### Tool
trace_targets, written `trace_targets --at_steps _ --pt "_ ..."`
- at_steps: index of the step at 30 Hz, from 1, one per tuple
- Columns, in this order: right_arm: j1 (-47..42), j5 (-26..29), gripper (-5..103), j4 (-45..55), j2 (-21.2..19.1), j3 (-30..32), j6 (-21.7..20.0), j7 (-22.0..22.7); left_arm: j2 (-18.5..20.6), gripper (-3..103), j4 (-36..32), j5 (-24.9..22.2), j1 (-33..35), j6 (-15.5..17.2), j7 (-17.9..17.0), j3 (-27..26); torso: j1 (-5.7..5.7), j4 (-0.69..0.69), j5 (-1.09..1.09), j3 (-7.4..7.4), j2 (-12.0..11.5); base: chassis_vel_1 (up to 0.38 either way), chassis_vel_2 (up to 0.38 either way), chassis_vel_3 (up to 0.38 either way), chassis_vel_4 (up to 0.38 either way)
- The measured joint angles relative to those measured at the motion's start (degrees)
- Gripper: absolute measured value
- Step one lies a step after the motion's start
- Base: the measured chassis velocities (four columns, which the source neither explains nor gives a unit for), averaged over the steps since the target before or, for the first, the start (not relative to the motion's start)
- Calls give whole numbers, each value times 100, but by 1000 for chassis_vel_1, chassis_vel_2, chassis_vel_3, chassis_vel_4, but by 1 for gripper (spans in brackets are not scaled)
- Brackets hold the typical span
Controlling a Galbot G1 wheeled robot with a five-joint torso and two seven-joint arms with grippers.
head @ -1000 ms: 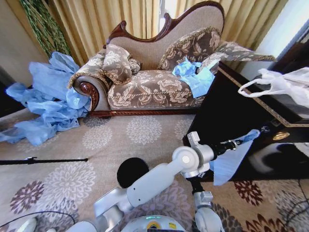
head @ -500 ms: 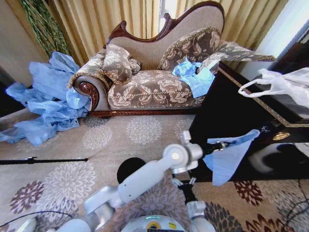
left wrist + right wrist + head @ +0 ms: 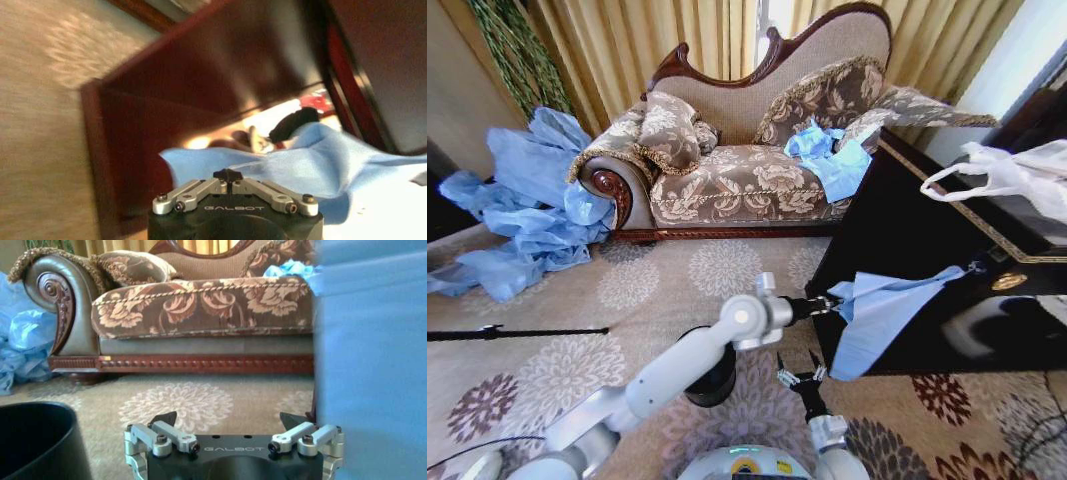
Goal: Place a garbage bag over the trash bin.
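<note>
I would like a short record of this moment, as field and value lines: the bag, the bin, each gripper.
garbage bag: light-blue film, stretched between the left gripper and the dark cabinet
trash bin: black, round, on the carpet, partly behind the left arm
left gripper: shut on the garbage bag's corner
right gripper: open, low, near the trash bin, holding nothing

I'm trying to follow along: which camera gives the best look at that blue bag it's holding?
The head view: the garbage bag shows whole, stretched from the left end effector to the dark cabinet's front. The left wrist view shows crumpled film; the right wrist view, one flat sheet.
</note>
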Motion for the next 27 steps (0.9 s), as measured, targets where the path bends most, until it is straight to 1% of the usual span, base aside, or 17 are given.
trace_targets --at_steps 4,5,8,9,12,14,15,17,18,19,20,21,22,25,26,27 --pt "58 68 100 -48 -43 34 14 -32 468 0 -88 72 281 28 58 -443 0 0 0 0 0 0 0 0 0" --pt "58 68 100 -48 -43 34 14 -32 468 0 -88 72 281 28 58 -443 0 0 0 0 0 0 0 0 0" --pt "51 70 100 -100 -39 33 70 -71 668 0 -152 128 456 41 72 -789 0 0 1 0 0 0 0 0 0" --pt "51 70 100 -100 -39 33 70 -71 668 0 -152 128 456 41 72 -789 0 0 1 0 0 0 0 0 0" --pt "27 79 100 -103 -21 29 101 -100 965 0 -323 207 825 304 -111 -1285 0 -1 1 0 -1 0 0 0 0" --pt "33 101 100 -84 -18 51 105 -103 1150 0 -469 215 1122 396 -170 -1580 0 0 1 0 -1 0 0 0 0" --pt "33 101 100 -84 -18 51 105 -103 1150 0 -469 215 1122 396 -170 -1580 0 0 1 0 -1 0 0 0 0" --pt "48 135 100 -65 -31 74 105 -103 1375 0 -672 218 1486 417 -130 -1862 0 2 2 0 -1 0 0 0 0" --pt "59 142 100 -63 -40 86 105 -103 1473 0 -780 218 1674 421 -56 -1971 -1 2 1 0 -1 0 0 0 0" --pt "59 142 100 -63 -40 86 105 -103 1473 0 -780 218 1674 421 -56 -1971 -1 2 1 0 -1 0 0 0 0" --pt "66 144 100 -62 -43 91 105 -104 1500 0 -829 217 1764 422 48 -2013 -1 1 2 0 -1 0 0 0 0" --pt "72 145 100 -63 -43 91 105 -104 1501 0 -871 214 1858 445 244 -2032 -1 0 3 0 -1 0 0 0 0" --pt "72 145 100 -63 -43 91 105 -104 1501 0 -871 214 1858 445 244 -2032 -1 0 3 0 -1 0 0 0 0" --pt "76 138 100 -63 -35 83 105 -103 1363 -1 -902 230 1961 479 710 -1935 -1 0 3 0 -1 0 0 0 0" --pt "68 132 100 -64 -35 76 104 -101 1252 4 -898 273 1951 484 936 -1808 -1 0 2 0 -1 0 0 0 0" --pt "68 132 100 -64 -35 76 104 -101 1252 4 -898 273 1951 484 936 -1808 -1 0 2 0 -1 0 0 0 0"
